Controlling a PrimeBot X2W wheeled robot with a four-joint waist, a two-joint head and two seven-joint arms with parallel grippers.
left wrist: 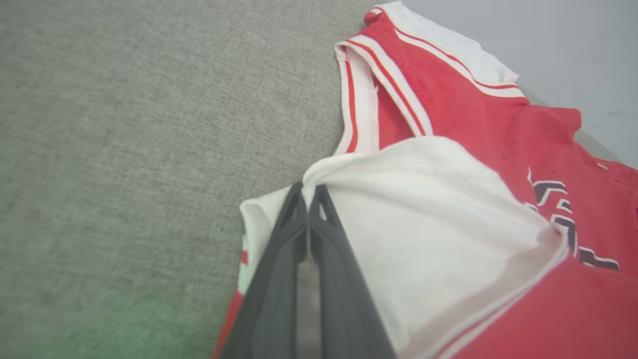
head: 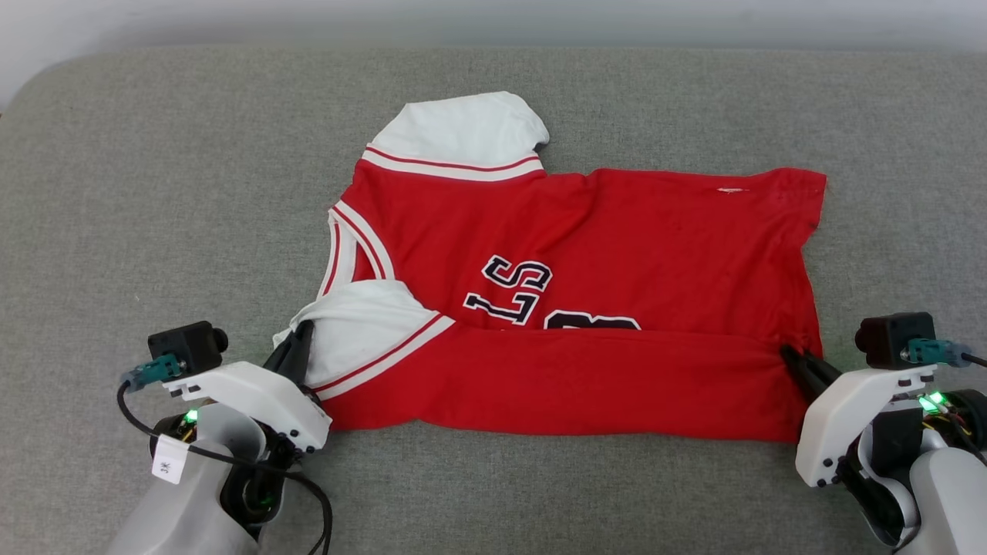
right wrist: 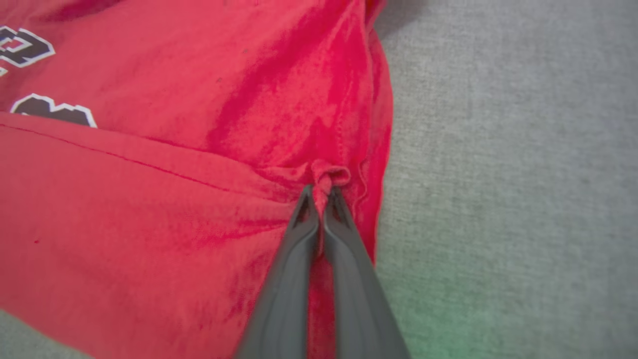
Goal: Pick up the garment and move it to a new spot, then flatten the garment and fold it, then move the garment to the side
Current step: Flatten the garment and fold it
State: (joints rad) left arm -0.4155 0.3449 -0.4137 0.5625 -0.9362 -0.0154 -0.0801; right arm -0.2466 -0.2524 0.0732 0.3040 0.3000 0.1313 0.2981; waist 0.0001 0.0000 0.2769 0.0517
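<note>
Grey cushion [head: 154, 193] | garment [head: 617, 231] half-folded | left hand [head: 303, 333], right hand [head: 790, 356] pinching it

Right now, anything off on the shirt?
Fold is uneven: the garment's near edge laps over the lettering, the far sleeve sticks out, and the near sleeve bunches where the left gripper pinches it; right gripper puckers the hem.

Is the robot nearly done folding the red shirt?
Maybe halfway. The shirt lies flat, its near edge already folded over the letters. The left gripper and right gripper pinch that fold. More folding and moving aside remain.
</note>
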